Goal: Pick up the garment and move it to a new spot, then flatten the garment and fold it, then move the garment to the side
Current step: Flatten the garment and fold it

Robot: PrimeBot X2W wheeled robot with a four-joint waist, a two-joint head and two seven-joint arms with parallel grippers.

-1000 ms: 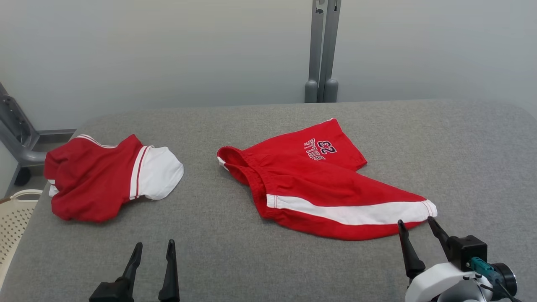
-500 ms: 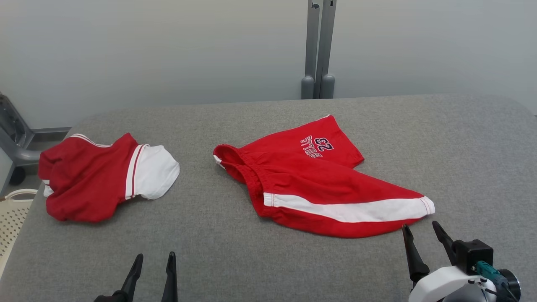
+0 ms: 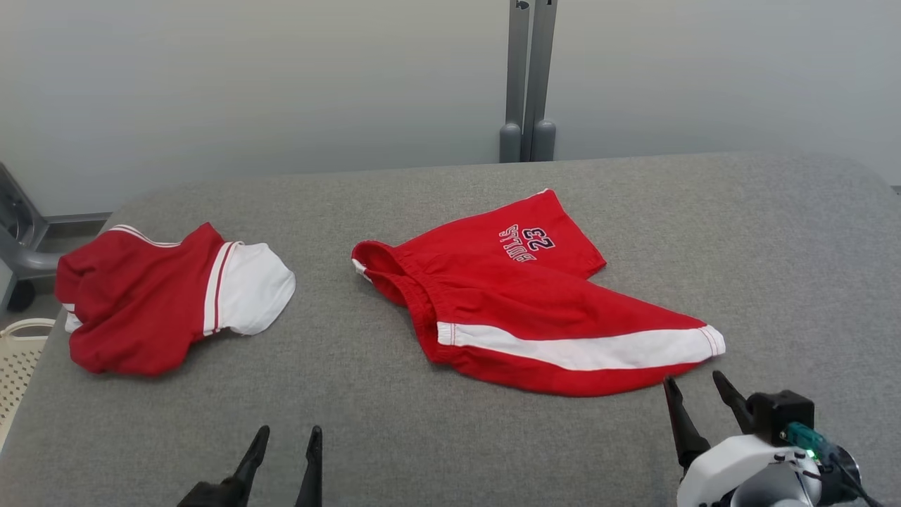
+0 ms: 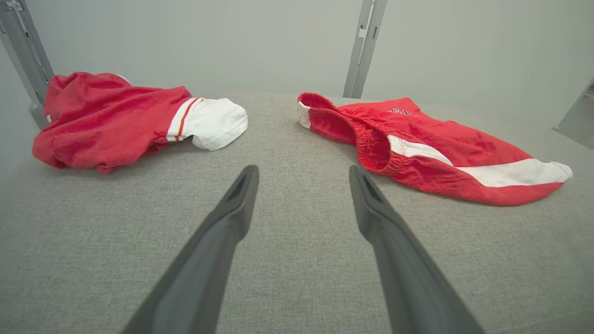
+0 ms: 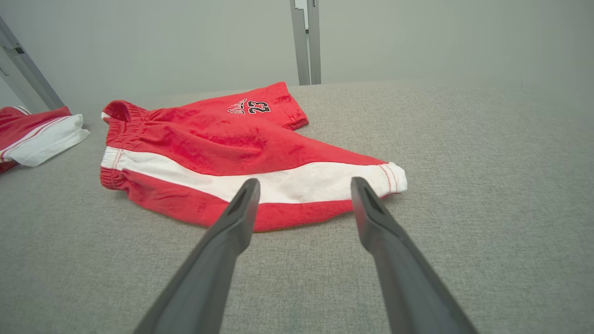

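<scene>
Red basketball shorts [image 3: 521, 303] with the 23 print are lying crumpled around the middle of the grey counter [image 3: 774, 246], white side stripe facing the robot. Right claw [image 3: 692, 378] sits just short of the stripe's hem end, fingers spread wide, pinching nothing. Left claw [image 3: 290, 429] is spread too, over bare counter, well apart from the shorts. A red-and-white top [image 3: 141, 303] is bunched up near the left edge.
</scene>
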